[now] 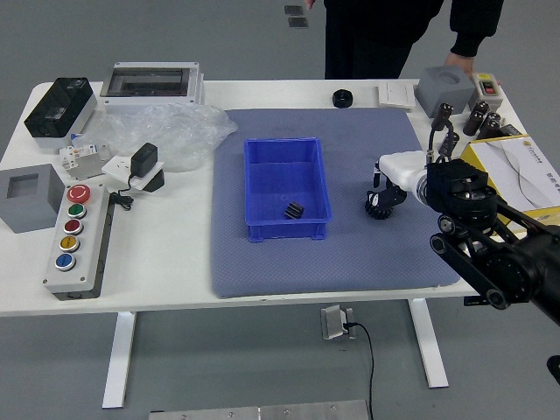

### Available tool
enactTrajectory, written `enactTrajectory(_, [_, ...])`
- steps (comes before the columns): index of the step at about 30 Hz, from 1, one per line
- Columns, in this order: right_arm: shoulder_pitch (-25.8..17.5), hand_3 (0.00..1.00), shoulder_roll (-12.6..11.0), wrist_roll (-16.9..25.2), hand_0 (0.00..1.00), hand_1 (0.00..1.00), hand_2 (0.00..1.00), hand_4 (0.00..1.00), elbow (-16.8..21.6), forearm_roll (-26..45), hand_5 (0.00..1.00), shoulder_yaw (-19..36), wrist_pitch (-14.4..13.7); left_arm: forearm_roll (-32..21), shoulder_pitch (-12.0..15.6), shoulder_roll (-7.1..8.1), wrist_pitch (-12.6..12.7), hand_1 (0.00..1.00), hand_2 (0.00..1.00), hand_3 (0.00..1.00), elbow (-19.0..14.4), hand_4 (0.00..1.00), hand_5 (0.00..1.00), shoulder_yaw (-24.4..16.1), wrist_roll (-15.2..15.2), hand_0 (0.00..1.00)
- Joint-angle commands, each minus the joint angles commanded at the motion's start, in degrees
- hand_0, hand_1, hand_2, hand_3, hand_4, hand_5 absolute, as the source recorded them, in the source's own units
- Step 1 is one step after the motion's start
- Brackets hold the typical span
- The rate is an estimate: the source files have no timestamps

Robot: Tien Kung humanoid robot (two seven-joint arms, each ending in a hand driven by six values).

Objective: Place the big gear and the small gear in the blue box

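We view, from above, a white rectangular desk (pixel 157 271) bearing a blue-grey mat (pixel 332 273). On the mat stands an open blue plastic box (pixel 287 232); inside it, on the floor near the wall closest to us, lies the small black ridged gear (pixel 294 211). The larger black round gear (pixel 378 211) is on the mat's side of the box toward our right, outside the box and directly at the right robot hand (pixel 398 182), black with a white cover. We cannot tell whether this robot hand is open, closed or clamped on the larger gear. Its black arm (pixel 481 236) enters from the right.

Near the far edge of the desk we note a black disc (pixel 342 99), apart from the box. Beyond that edge stands a person in black clothing (pixel 376 39), one hand (pixel 459 62) lowered just behind a grey block (pixel 444 91) at the far right corner. We also observe, at right, a yellow box (pixel 479 161) with a white sheet and, at left, a crumpled clear plastic bag (pixel 184 131) and a light grey panel (pixel 80 278) with a row of coloured push buttons.
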Motion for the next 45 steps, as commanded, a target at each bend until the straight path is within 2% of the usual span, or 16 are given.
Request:
enactTrajectory(1, [0.0,0.693,0.0,0.1,0.528,0.525,0.604,0.614,0.0,0.1,0.45,0.1,0.2,0.0,0.0,0.0,0.0,0.821,0.821,0.784,0.0,0.525,0.138,0.0,0.0,0.817])
enactTrajectory(5, [0.1,0.693,-0.1,0.2,0.528,0.525,0.604,0.614,0.1,0.7,0.45,0.8,1.3,0.0,0.0,0.0,0.0,0.821,0.821,0.784,0.0,0.525,0.138,0.0,0.0,0.817])
enactTrajectory(6, [0.1,0.826,-0.1,0.1,0.622,0.606,0.705,0.789,0.2,0.7,0.582,1.0,1.7,0.0,0.0,0.0,0.0,0.821,0.821,0.783,0.0,0.526,0.136,0.0,0.0,0.817])
enactTrajectory(11, [0.1,0.826,-0.1,-0.6,0.622,0.606,0.705,0.789,0.5,0.9,0.582,1.6,3.5,0.1,0.0,-0.01,0.0,0.821,0.821,0.783,0.0,0.526,0.136,0.0,0.0,0.817])
enactTrajectory(12, [0.1,0.898,0.0,-0.7,0.688,0.657,0.752,0.84,0.6,0.9,0.621,1.6,3.8,0.1,0.1,-0.01,0.0,0.821,0.821,0.784,0.0,0.526,0.137,0.0,0.0,0.817])
enactTrajectory(23, [0.0,0.917,0.4,-1.6,0.703,0.67,0.769,0.86,0.9,0.4,0.626,1.7,5.5,0.4,0.0,-0.01,-0.1,0.821,0.821,0.785,0.0,0.526,0.137,0.0,0.1,0.817])
enactTrajectory(45, [-0.6,0.871,1.8,-2.2,0.694,0.658,0.757,0.861,-1.3,-0.9,0.591,0.5,5.4,0.5,0.0,-0.21,-0.1,0.821,0.821,0.784,0.0,0.527,0.136,0.0,0.1,0.817])
